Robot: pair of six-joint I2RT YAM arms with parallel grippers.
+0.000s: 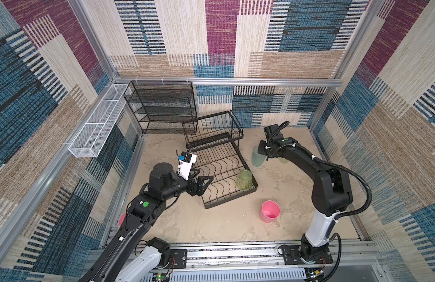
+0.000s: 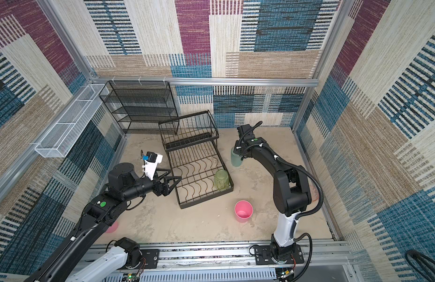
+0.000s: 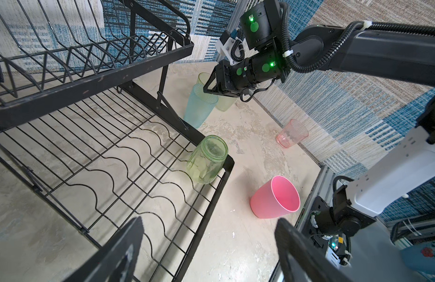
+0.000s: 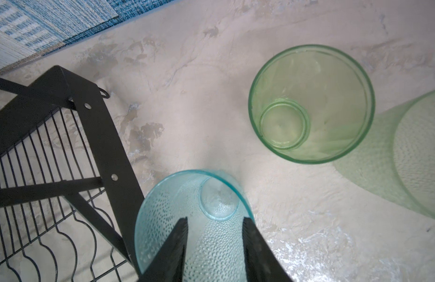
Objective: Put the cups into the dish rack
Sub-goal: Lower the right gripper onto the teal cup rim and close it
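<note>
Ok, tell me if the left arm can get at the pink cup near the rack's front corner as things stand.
Probably yes. The left claw is open and empty at the rack edge; the pink cup stands upright on bare table past the rack's near corner, nothing over it.

A black fine-mesh shelf unit [image 1: 162, 107] stands upright in the far left corner of the mottled beige tabletop [image 1: 211, 229], its back against the patterned rear wall [image 1: 260, 105]. A long white mesh trough [image 1: 97, 124] hangs on the aluminium rail [image 1: 36, 188] above the tabletop's left edge. Its far end is just beside the shelf unit's top.
</note>
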